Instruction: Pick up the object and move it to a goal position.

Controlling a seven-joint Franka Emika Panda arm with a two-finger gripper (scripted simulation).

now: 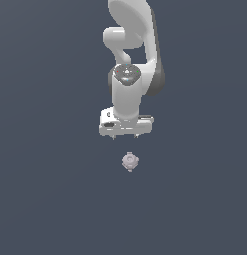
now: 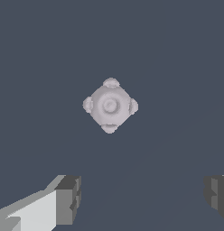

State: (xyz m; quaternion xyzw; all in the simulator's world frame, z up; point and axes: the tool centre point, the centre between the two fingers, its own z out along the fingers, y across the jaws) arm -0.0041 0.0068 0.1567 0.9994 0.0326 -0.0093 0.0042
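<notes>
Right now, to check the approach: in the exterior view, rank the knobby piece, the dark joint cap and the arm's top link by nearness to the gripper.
From the gripper:
1. knobby piece, just below it, apart from it.
2. dark joint cap, above, on the wrist.
3. top link, highest, at the picture's upper edge.

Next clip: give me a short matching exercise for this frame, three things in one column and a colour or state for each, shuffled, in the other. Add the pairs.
Things:
1. knobby round piece
2. gripper
3. fingertip pads

Descriptions:
A. dark grey, set wide apart in the wrist view
B. pale grey-pink, with small nubs around it, lying apart from the arm
C. white, open, holding nothing

Pairs: 1-B, 2-C, 3-A
</notes>
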